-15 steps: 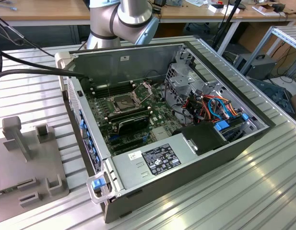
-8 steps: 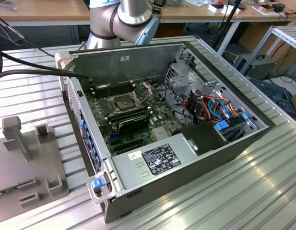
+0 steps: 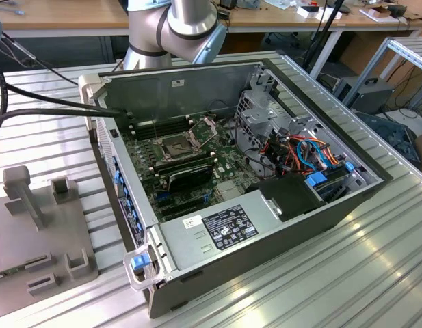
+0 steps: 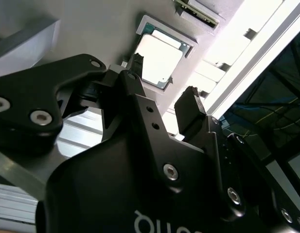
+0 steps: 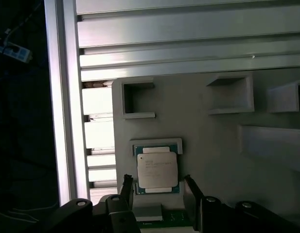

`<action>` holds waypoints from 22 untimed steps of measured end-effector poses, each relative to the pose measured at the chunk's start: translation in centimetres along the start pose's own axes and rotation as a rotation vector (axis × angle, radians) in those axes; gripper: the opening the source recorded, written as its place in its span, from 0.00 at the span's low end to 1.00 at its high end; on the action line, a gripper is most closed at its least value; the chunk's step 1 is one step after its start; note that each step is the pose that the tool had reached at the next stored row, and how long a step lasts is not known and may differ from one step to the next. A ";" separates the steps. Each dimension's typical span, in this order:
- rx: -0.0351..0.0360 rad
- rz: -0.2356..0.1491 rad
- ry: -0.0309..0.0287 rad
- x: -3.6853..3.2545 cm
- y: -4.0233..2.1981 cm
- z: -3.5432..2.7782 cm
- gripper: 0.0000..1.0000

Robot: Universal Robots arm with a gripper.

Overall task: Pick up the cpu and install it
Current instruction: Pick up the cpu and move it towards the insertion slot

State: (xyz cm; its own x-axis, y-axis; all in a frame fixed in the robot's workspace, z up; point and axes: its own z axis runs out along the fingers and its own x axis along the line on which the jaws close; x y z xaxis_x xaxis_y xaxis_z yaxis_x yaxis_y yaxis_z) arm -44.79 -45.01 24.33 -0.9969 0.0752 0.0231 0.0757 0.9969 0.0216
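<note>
Barely begun: the gripper [image 5: 158,190], jaws wide and empty, straddles the cpu [image 5: 157,170], apparently untouched in its tray [image 5: 213,150], while the socket [image 3: 178,145], eleven o'clock from the power supply [image 3: 217,232], lacks it.

Both wrist views close over cpu [image 5: 157,170]

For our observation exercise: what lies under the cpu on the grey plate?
The cpu rests in a shallow raised frame on the grey plate. The frame's floor and the chip's underside are covered.
</note>
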 end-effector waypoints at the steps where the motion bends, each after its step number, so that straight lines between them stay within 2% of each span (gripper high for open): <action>1: 0.0000 0.002 -0.0001 -0.01 0.00 0.21 0.54; 7: -0.0001 0.008 0.0003 -0.13 -0.01 1.05 0.54; 10: 0.0001 0.008 0.0004 -0.14 -0.01 1.12 0.54; 20: 0.0006 0.008 0.0020 -0.46 -0.02 2.89 0.54; 22: 0.0008 0.008 0.0022 -0.46 -0.02 3.04 0.54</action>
State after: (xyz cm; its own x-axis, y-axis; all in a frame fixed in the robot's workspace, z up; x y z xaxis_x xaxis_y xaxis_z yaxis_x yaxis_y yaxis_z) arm -44.40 -45.00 21.28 -0.9962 0.0830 0.0255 0.0835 0.9963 0.0207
